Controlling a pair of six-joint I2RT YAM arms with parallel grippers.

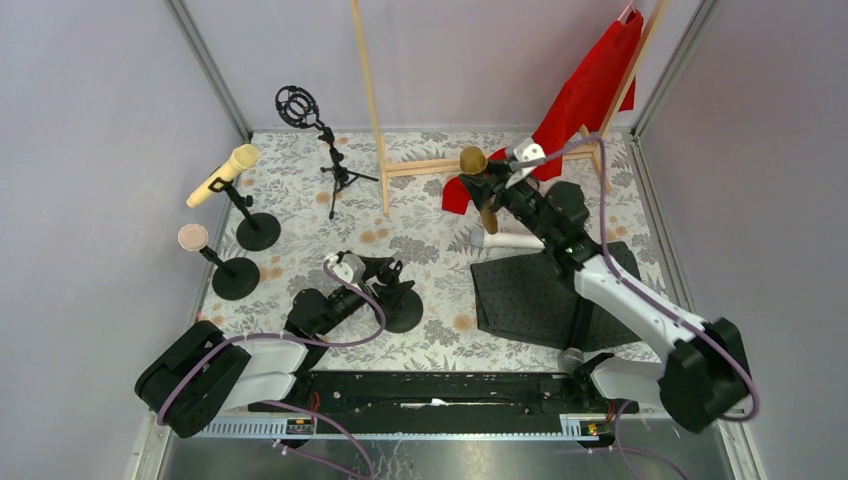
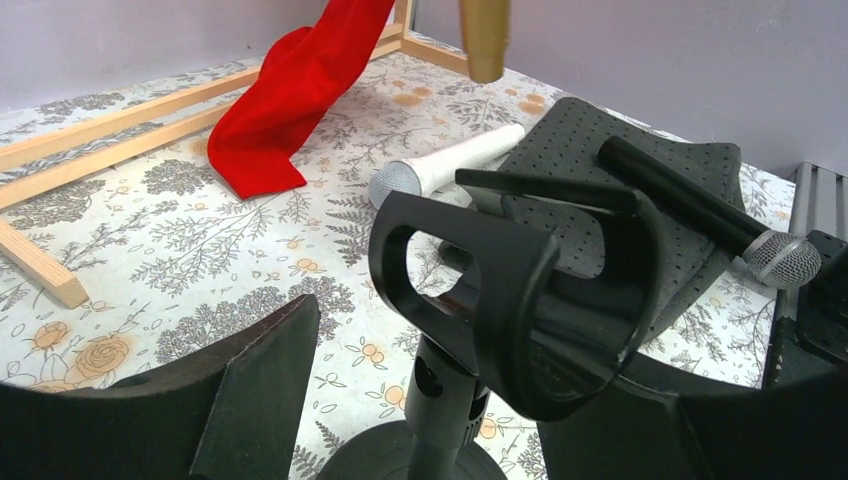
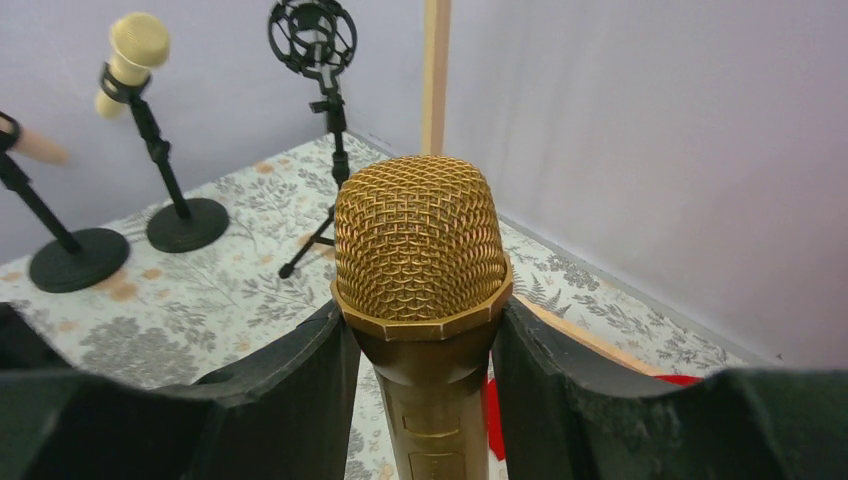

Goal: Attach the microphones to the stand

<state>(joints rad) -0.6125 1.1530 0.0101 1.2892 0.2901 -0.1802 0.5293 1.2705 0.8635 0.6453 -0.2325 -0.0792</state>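
Left wrist view shows the left gripper (image 1: 385,275) with its fingers spread wide on either side of the clip (image 2: 500,300) of an empty stand (image 1: 402,308), gripping nothing. My guess is that it waits there to steady or aim the clip for a microphone. Just behind, a black microphone (image 2: 700,205) lies on a dark mat (image 2: 590,140). The white microphone (image 2: 445,165) lies on the flowered table (image 2: 150,250) at the mat's edge; both look laid out within reach as waiting stock. Above them the right gripper (image 3: 425,330) is clamped on the handle of the gold microphone (image 3: 420,240), head up and well clear of the table, probably so the handle can drop into a clip. Beyond are a red cloth (image 1: 590,80) and a wooden frame (image 1: 375,90). Far left, the yellow microphone (image 1: 225,175) and the pink microphone (image 1: 194,237) sit in their own stands, and a tripod stand (image 1: 318,140) with a ring mount holds nothing. No brand, label or writing is readable on anything.
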